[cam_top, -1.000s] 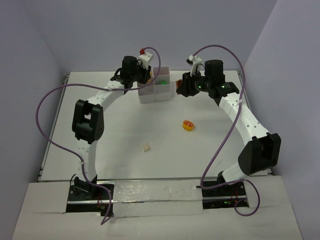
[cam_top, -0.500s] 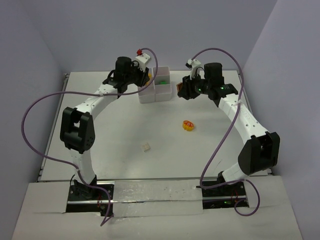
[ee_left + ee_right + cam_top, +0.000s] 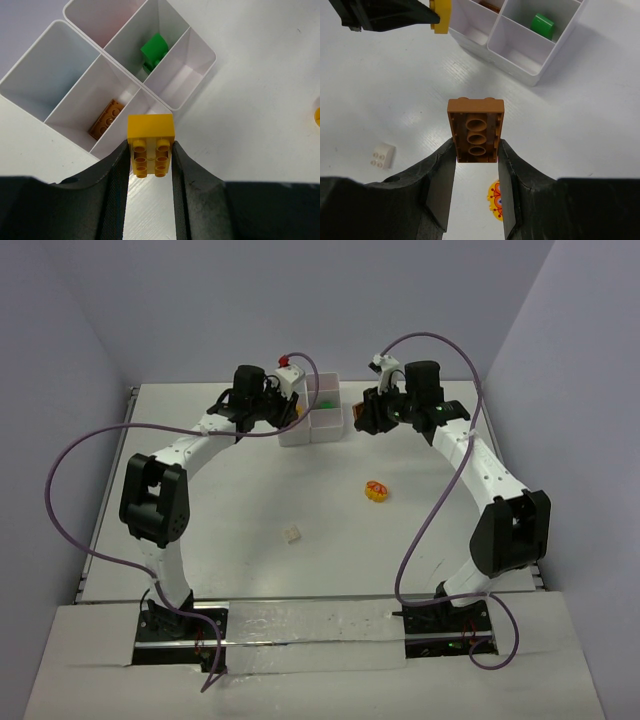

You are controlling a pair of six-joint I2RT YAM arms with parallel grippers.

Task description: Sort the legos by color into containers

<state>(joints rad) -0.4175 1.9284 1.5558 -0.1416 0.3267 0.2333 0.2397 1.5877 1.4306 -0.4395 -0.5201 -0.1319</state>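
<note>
I see left gripper [image 3: 149,156] clamped on yellow brick [image 3: 151,131]; brick pokes past fingertips, over near corner of white tray [image 3: 60,65]. Right gripper [image 3: 476,152] clamped on brown brick [image 3: 475,122], above table [image 3: 395,90], near tray, not over it. Green piece [image 3: 154,48] sits in tray compartment. White brick [image 3: 383,156] loose on table.

Yellow piece [image 3: 317,116] — cut off at the right edge — shows only a sliver.
</note>
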